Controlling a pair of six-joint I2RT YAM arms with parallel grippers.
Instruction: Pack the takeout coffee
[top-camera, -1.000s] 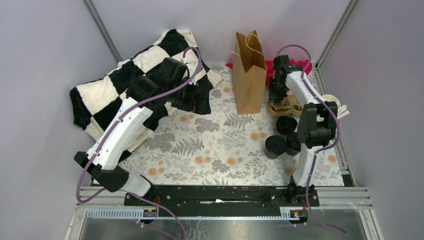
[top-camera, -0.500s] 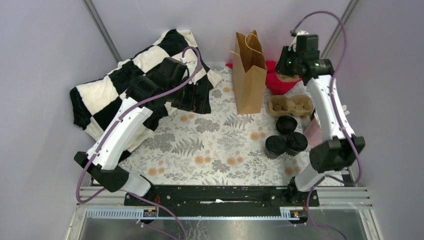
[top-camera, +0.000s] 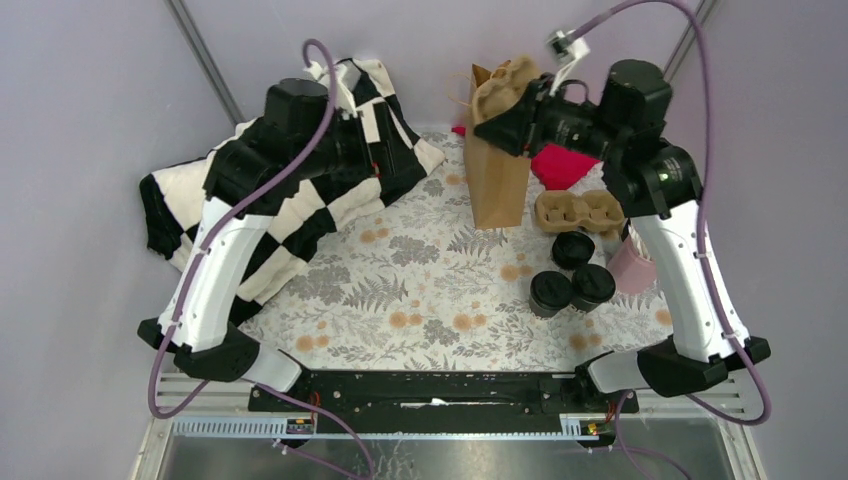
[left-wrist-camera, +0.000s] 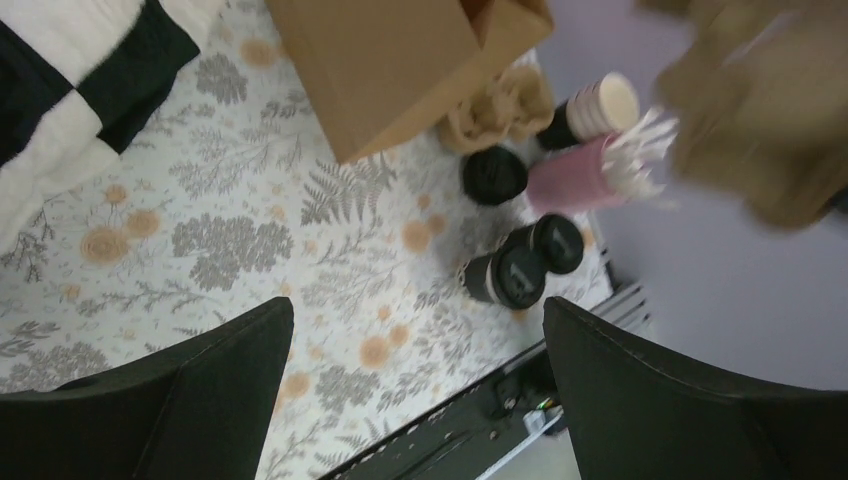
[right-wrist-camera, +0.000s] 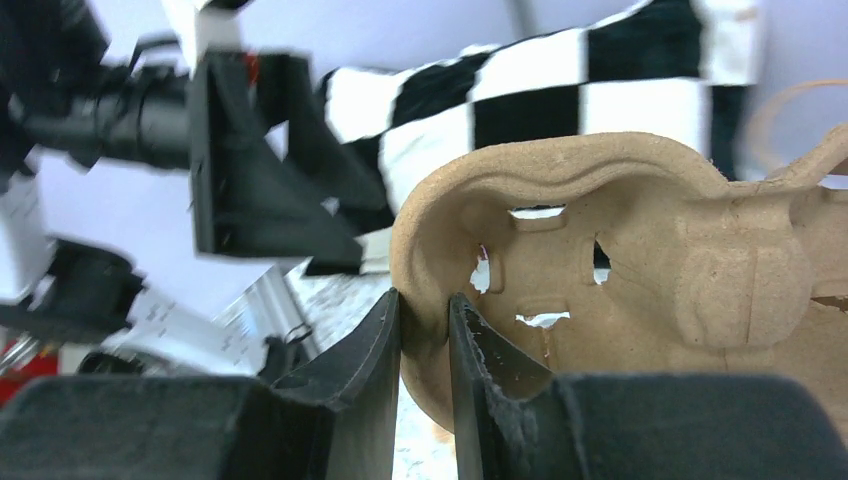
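From above I count three cups (top-camera: 573, 249), all black with lids on. They stand close together on the table (top-camera: 400, 300) at the right side, outside the one bag (top-camera: 497, 170), which is upright. There are two trays: one tray (top-camera: 505, 82) hangs in my right claw (top-camera: 498, 118), up by the bag's top, and the second tray (top-camera: 580, 210) lies on the table between the bag and the cups. I also see one pink cup (top-camera: 630, 262) just beside the cups, one blanket (top-camera: 200, 200) at the left and one red cloth (top-camera: 560, 162) behind the second tray. In the left wrist view my left claw (left-wrist-camera: 415, 400) is spread wide, nothing between its fingers, high over the table; below are the same three cups, the pink cup full of sticks (left-wrist-camera: 640, 150) and one white cup (left-wrist-camera: 600, 105). In the right wrist view my two fingers (right-wrist-camera: 370, 390) pinch the rim of the tray, with the blanket behind it.
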